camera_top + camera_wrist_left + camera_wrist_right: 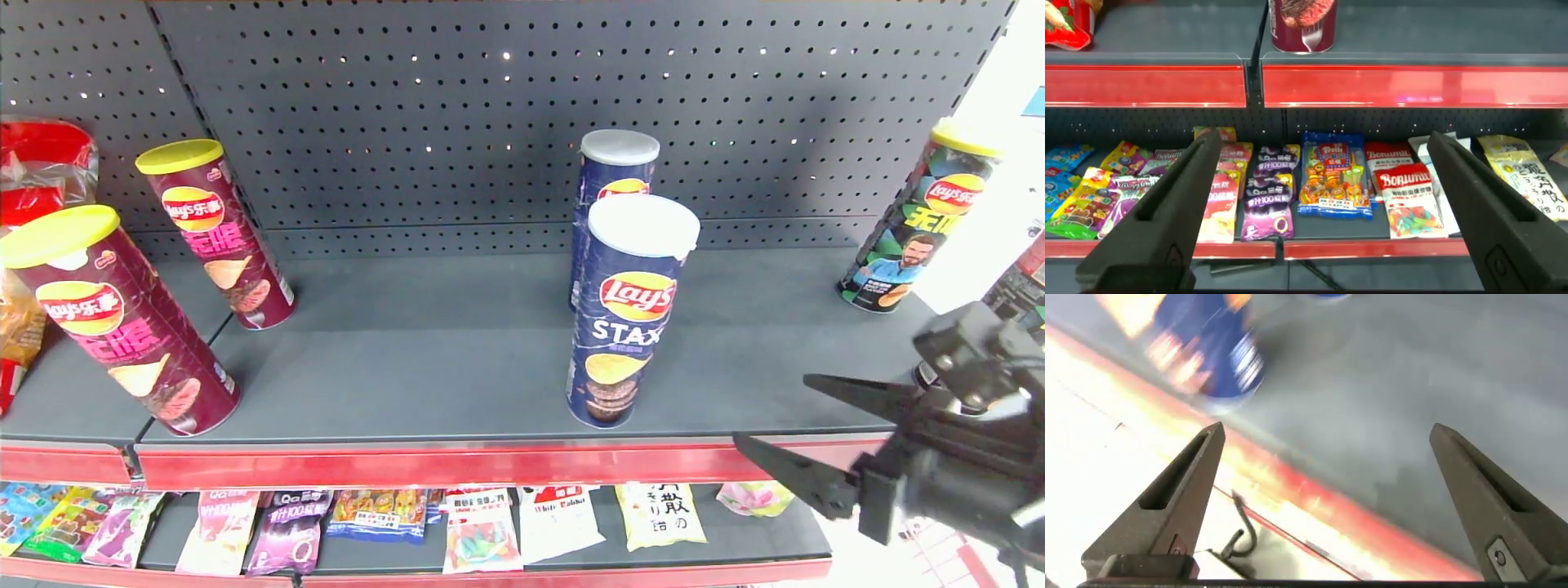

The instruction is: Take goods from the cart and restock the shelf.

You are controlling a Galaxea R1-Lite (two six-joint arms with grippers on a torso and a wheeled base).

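Observation:
Two dark blue chip cans stand mid-shelf, one [624,318] near the front edge and one [612,167] behind it. My right gripper [769,408] hangs open and empty at the shelf's front edge, to the right of the front blue can. In the right wrist view its fingers [1327,429] frame the grey shelf board, with the blue can [1208,351] blurred beyond. My left gripper [1324,137] is open and empty, facing the lower shelf below a maroon can [1302,24].
Two maroon cans [122,327] [216,233] stand at the left and a green-and-black can [922,224] at the far right. The grey shelf board [424,351] has bare room between them. Flat snack bags [482,527] line the lower shelf. A red bag [37,167] sits far left.

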